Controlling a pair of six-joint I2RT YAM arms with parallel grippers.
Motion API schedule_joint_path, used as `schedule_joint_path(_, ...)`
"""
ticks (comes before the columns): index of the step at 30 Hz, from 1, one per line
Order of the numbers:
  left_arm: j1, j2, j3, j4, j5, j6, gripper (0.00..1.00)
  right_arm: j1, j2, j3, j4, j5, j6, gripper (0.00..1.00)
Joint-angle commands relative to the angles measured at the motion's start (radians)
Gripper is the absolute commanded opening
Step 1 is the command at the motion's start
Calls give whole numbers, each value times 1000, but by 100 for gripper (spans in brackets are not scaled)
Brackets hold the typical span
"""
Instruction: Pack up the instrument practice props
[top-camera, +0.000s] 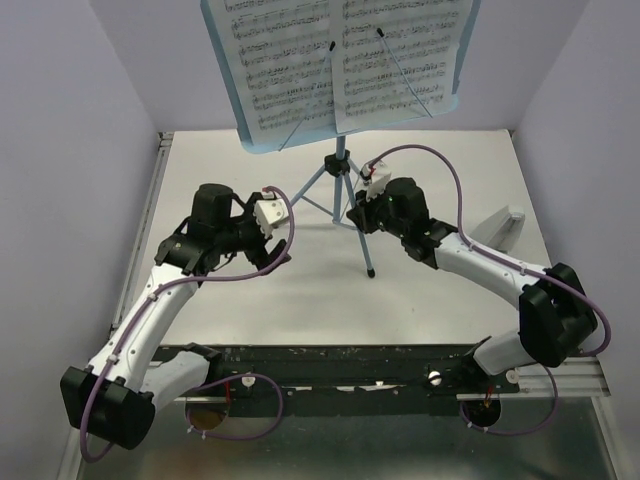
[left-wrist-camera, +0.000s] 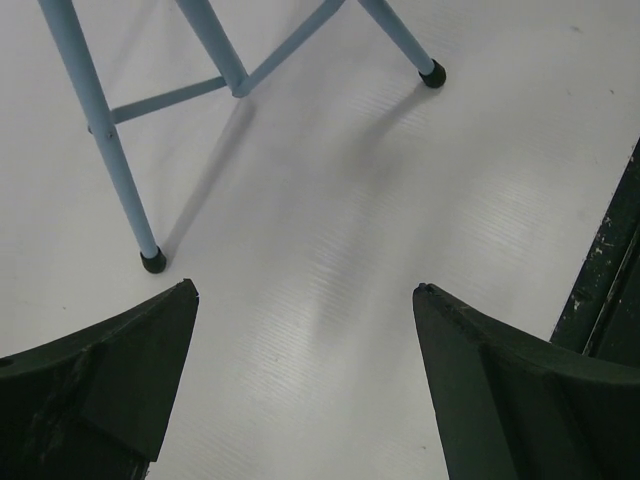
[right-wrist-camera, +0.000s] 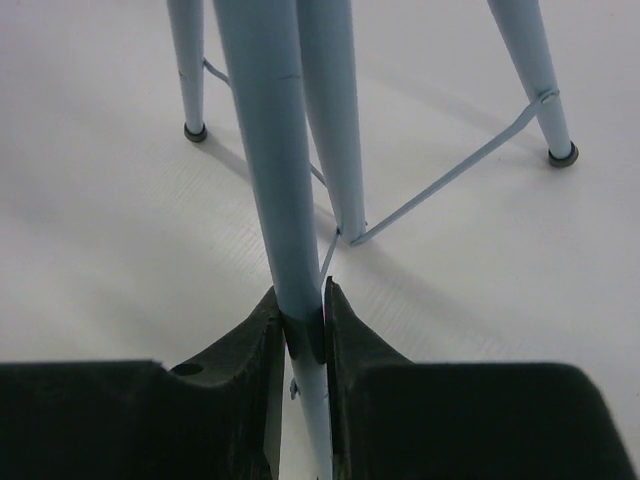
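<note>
1. Centrally, toward the far side of the white worktop (top-camera: 300, 300), find the light-blue music stand (top-camera: 340, 165) upright on its spread tripod legs, black-capped feet resting on the surface.
2. High on the stand, see the tray (top-camera: 270, 147) facing the arms and carrying two sheet-music pages (top-camera: 275, 60) side by side, edges meeting at the middle.
3. Across each page, note a thin wire holder (top-camera: 309, 95) with a black tip, angled outward toward the tray's lower lip.
4. Next, look to the right tool (right-wrist-camera: 300, 300): clenched on the near-right leg (right-wrist-camera: 275, 150) of the stand, one finger pressed to each side of the blue tube, no gap visible.
5. From above, place that grip a little below the leg hub and well above the foot.
6. Beyond the gripped leg, make out two more feet on the worktop and thin braces between the tubes.
7. Then turn to the left tool (left-wrist-camera: 305, 290): released, fingers (left-wrist-camera: 130, 370) spread wide, only bare worktop between them, grasping nothing.
8. Just past its left fingertip, spot one foot of the stand, near but not touching; farther off, a second foot.
</note>
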Motion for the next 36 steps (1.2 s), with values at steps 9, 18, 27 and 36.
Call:
schedule_joint_path(9,7,-104,50,-16,26,-5,99,36,35,93,-206,215,360,2)
schedule_joint_path(18,7,-177,191,-25,-20,-54,99,111,0,81,-294,278,415,4)
schedule_joint_path(27,5,-202,346,-82,49,-137,99,129,-19,109,-365,225,338,33)
schedule_joint_path(36,5,-63,571,-39,208,-157,96,47,-265,15,-423,-37,-121,91)
